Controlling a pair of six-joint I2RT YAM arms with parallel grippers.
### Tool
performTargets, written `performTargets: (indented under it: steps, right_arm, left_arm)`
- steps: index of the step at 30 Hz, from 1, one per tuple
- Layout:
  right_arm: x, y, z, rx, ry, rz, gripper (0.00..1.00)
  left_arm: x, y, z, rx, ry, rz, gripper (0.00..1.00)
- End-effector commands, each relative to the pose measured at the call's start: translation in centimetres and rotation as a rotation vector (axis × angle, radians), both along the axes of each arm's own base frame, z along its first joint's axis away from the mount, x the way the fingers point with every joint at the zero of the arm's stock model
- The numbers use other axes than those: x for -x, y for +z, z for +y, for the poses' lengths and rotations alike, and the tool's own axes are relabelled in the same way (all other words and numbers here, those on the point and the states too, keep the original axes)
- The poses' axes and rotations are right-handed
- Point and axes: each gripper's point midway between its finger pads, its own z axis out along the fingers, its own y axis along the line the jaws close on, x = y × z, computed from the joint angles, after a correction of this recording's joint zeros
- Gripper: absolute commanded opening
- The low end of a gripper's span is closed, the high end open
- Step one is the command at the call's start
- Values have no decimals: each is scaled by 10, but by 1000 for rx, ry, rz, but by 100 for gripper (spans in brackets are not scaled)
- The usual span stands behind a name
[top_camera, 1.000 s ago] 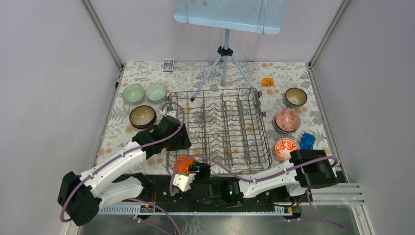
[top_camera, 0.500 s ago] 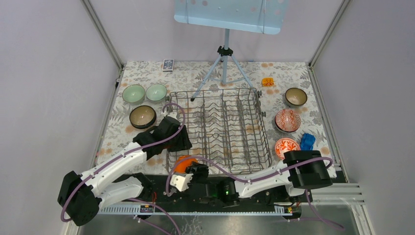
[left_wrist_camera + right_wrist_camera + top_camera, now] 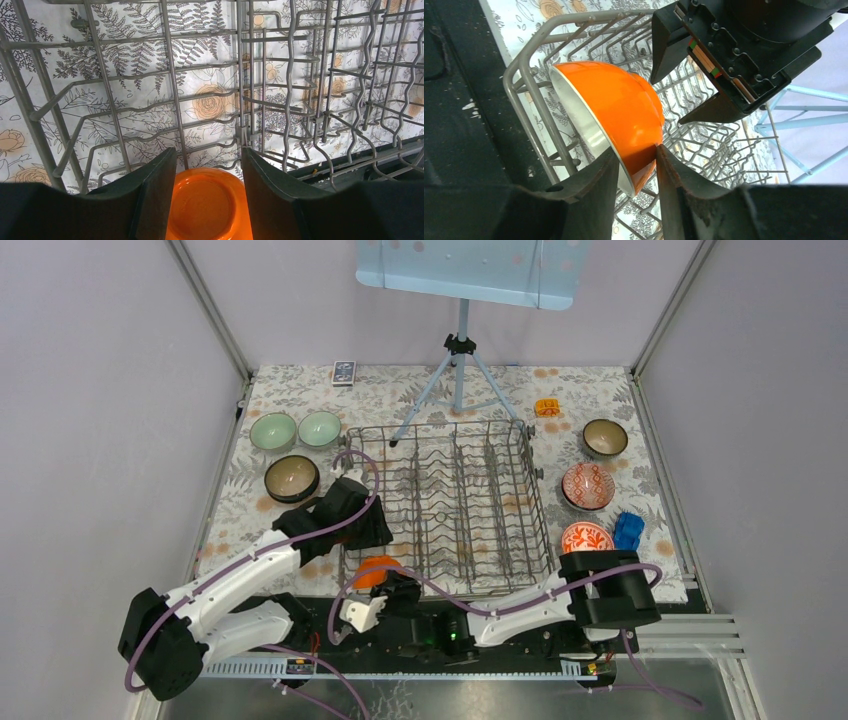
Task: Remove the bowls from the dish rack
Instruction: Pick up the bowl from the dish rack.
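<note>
One bowl to go in the dish rack point(image 3: 540, 512), by the look of it: the orange bowl point(image 3: 375, 570), tipped on its side in the near-left corner, hollow side facing the near edge. R gripper point(image 3: 634, 165) is closing on the bowl wall right at its rim, one finger inside, one outside, not yet clamped tight. L gripper point(image 3: 207, 155) hangs just above the same corner w/ jaws spread wide and nothing in them, bowl visible below the gap.

Six other bowls sit out on the floral mat: two pale green bowls point(image 3: 295, 429) and a dark brown bowl point(image 3: 291, 477) on the left, another brown bowl point(image 3: 605, 437) and two red-patterned bowls point(image 3: 587, 510) on the right.

Risks, as I read it: that's an edge-only grip on glazed ceramic, so the bowl could swivel or slip if the lift is jerky. The rim is also tucked behind the corner wire, so pulling straight toward the near side may snag it. And the L gripper is v. close overhead, so a straight-up lift could knock into it.
</note>
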Motion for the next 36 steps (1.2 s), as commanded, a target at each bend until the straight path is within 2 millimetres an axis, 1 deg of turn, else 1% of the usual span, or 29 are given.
performTargets:
  steps: [1,5,10,13,15,17,22,26,30,36]
  right_arm:
    - [-11,19,9,-60,-63,-57,38]
    - [-15,19,9,-54,-77,-86,31]
    - [-16,19,10,-54,-86,-100,20]
    - [-16,18,12,-51,-87,-103,14]
    - [-16,17,12,-49,-86,-103,9]
    - [-17,16,11,-48,-87,-101,0]
    - [-19,19,7,-64,-104,-103,0]
    - [-22,30,0,-103,-120,-122,0]
    - [-23,40,-5,-121,-123,-136,0]
    - [-26,47,-14,-126,-135,-157,0]
  left_arm:
    - [-7,5,-6,31,-2,-27,54]
    - [-6,5,-6,31,-3,-27,54]
    - [-6,6,-6,34,-4,-27,54]
    - [-7,5,-6,33,-3,-27,54]
    - [-7,5,-7,35,-4,-27,54]
    - [-7,5,-7,36,-4,-26,54]
    - [-8,6,-7,36,2,-31,54]
    - [-12,10,-5,29,20,-43,54]
    - [-20,19,-3,16,42,-67,59]
    - [-33,35,-1,-3,75,-103,68]
